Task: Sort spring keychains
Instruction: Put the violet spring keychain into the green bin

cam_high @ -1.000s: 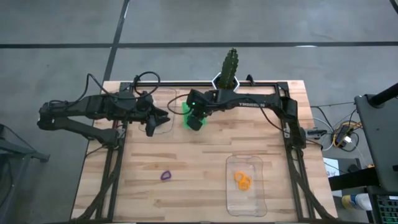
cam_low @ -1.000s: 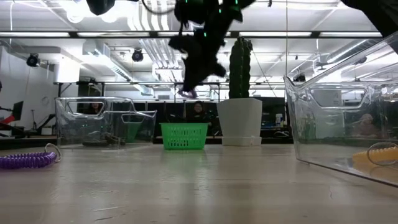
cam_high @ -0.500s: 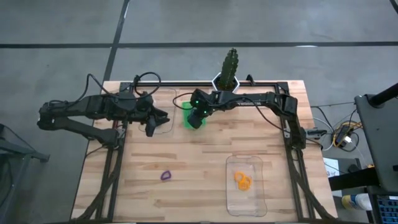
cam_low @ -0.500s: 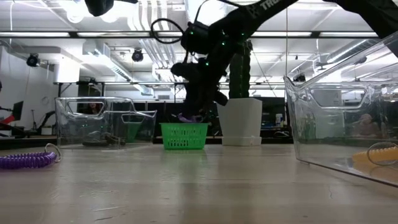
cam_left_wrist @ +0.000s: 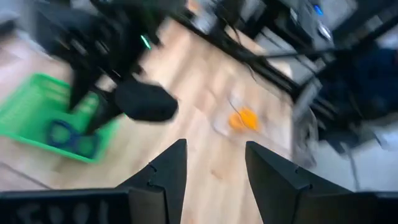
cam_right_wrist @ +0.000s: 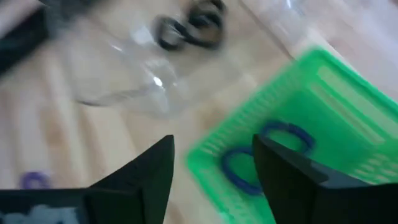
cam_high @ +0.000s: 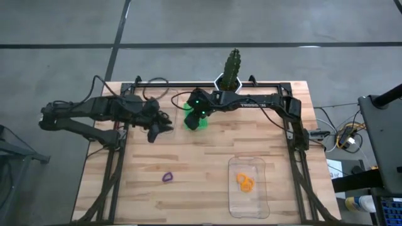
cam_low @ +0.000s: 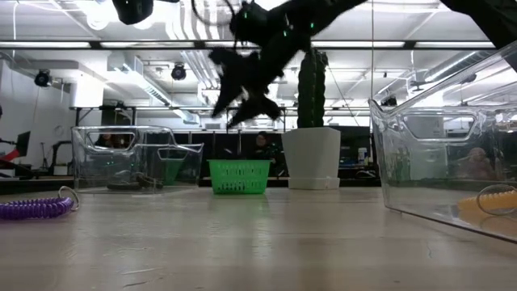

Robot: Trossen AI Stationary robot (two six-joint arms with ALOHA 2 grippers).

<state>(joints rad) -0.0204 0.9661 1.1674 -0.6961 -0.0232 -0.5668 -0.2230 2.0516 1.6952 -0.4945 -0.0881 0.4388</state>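
My right gripper (cam_high: 196, 120) (cam_low: 242, 105) hangs open and empty above the green bin (cam_high: 191, 119) (cam_right_wrist: 311, 118). Two blue spring keychains (cam_right_wrist: 261, 149) (cam_left_wrist: 68, 137) lie on the bin's floor. My left gripper (cam_high: 157, 130) (cam_left_wrist: 214, 168) stands open and empty beside the clear tray (cam_high: 166, 116) at the far left. That tray holds black keychains (cam_right_wrist: 186, 28). One purple keychain (cam_high: 168, 177) (cam_low: 36, 208) lies flat on the table, near left. Orange keychains (cam_high: 245, 182) (cam_low: 489, 200) lie in the clear tray (cam_high: 248, 201) at the near right.
A potted cactus (cam_high: 232, 66) (cam_low: 313, 121) stands at the far edge, just behind the green bin. A black frame (cam_high: 295, 125) runs along the table's sides. Bare wood (cam_high: 201, 163) lies between the loose purple keychain and the near-right tray.
My right gripper carried a blue keychain down to the green bin and opened. It has since risen clear of the bin with nothing in it, and the keychain no longer hangs from it.
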